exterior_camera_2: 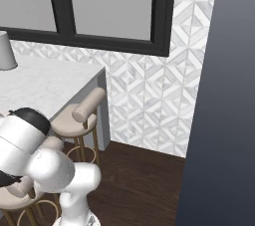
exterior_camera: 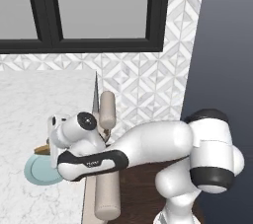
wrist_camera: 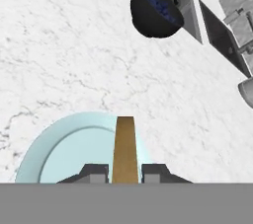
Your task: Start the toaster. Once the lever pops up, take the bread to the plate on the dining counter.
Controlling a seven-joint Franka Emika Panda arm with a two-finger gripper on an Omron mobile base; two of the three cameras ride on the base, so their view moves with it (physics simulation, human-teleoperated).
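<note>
Gripper (wrist_camera: 125,174) clenched on the bread (wrist_camera: 124,149), slice held edge-on over the plate (wrist_camera: 64,151). Plate sat near the dining counter (wrist_camera: 59,60) edge by the stools (exterior_camera: 107,191); open marble beyond, dark bowl (wrist_camera: 154,11) well apart.

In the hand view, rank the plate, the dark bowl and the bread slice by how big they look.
1. The plate, largest, though it sits nearer the camera than the bowl.
2. The dark bowl, farther off, so its true size is unsure.
3. The bread, seen edge-on between the jaws.
</note>
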